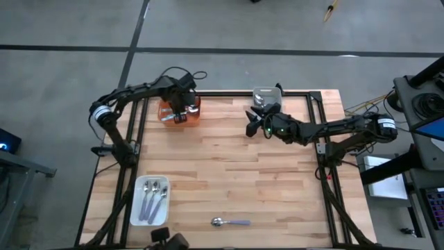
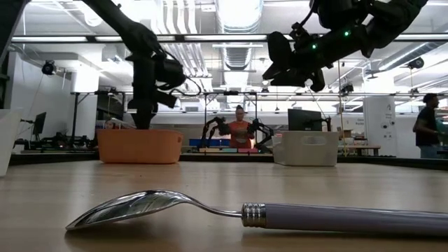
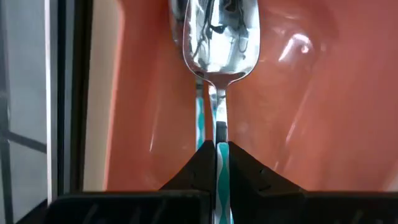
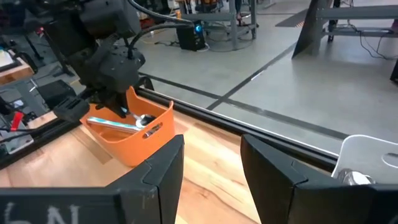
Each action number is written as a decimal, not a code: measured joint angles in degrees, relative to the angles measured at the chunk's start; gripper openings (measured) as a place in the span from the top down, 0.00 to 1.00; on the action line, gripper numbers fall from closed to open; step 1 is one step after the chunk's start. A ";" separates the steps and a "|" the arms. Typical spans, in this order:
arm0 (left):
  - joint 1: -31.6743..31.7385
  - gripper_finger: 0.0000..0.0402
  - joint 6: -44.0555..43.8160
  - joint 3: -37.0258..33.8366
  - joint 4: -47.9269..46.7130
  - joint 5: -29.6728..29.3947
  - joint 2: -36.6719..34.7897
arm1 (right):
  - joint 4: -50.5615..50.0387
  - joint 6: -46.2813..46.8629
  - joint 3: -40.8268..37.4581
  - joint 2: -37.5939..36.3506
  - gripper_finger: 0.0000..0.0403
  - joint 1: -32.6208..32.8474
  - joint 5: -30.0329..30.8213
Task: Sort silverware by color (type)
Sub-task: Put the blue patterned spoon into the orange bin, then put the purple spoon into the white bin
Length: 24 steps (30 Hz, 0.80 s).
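High view: the bench point(image 1: 229, 167) carries three trays, all set close to its edges. The orange tray point(image 1: 182, 111) sits at the far left corner, just beside the dark frame rail. The grey tray point(image 1: 265, 94) sits at the middle of the far edge. The white tray point(image 1: 150, 200) lies near the left edge toward the front and holds several spoons with lavender handles point(image 1: 154, 199). One more lavender-handled spoon point(image 1: 230, 222) lies alone on the wood close to the front edge, well apart from every tray; in the low view it lies flat, bowl toward the left arm's side. The wide middle of the bench between the trays is bare wood.

The left gripper point(image 1: 179, 114) is lowered into the orange tray. In the left wrist view its fingers point(image 3: 245, 171) are together, clamped on the handle of a teal-handled spoon point(image 3: 219, 74) whose metal bowl points away from the wrist, over the tray's orange floor. A second spoon lies directly behind it in the tray. In the right wrist view a spoon lies across the orange tray under that gripper.

The right gripper point(image 1: 254, 123) hangs above the bench just in front of the grey tray, clear of the surface in the low view. Its fingers point(image 4: 165, 171) stand apart with nothing between them. A spoon bowl shows inside the grey tray in the right wrist view.
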 joint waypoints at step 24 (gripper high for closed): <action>0.10 0.89 -2.65 -0.13 2.08 -2.53 3.35 | 0.06 1.99 0.00 0.08 0.63 0.00 -1.38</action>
